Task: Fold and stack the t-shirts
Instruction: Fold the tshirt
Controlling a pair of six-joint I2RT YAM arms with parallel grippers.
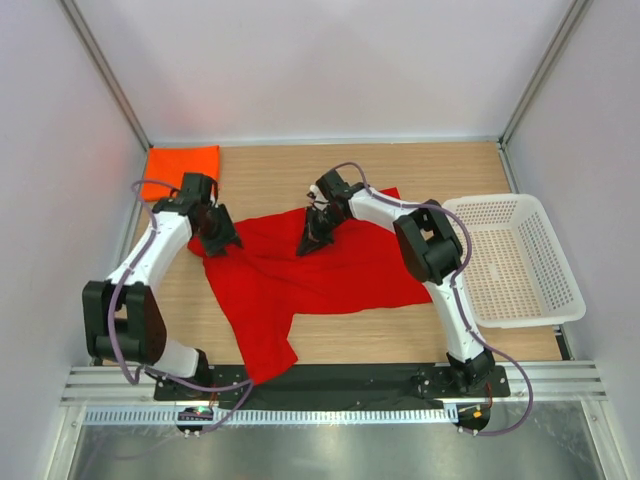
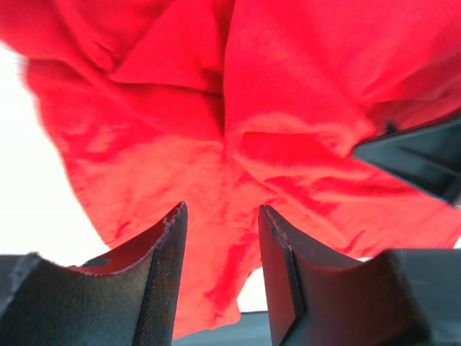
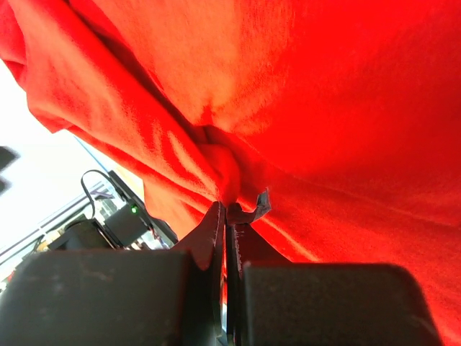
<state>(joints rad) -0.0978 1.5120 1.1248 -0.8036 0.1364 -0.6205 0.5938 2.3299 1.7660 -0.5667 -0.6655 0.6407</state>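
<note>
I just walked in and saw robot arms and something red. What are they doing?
Two robot arms are working on a red t-shirt lying rumpled on the wooden table. The right gripper is shut on a pinch of cloth near the shirt's middle. The left gripper is at the shirt's left side, fingers open and gripping nothing. An orange t-shirt lies folded in the far left corner.

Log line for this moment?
red shirt spread; left gripper open at its edge; right gripper pinching it; orange shirt folded aside
</note>
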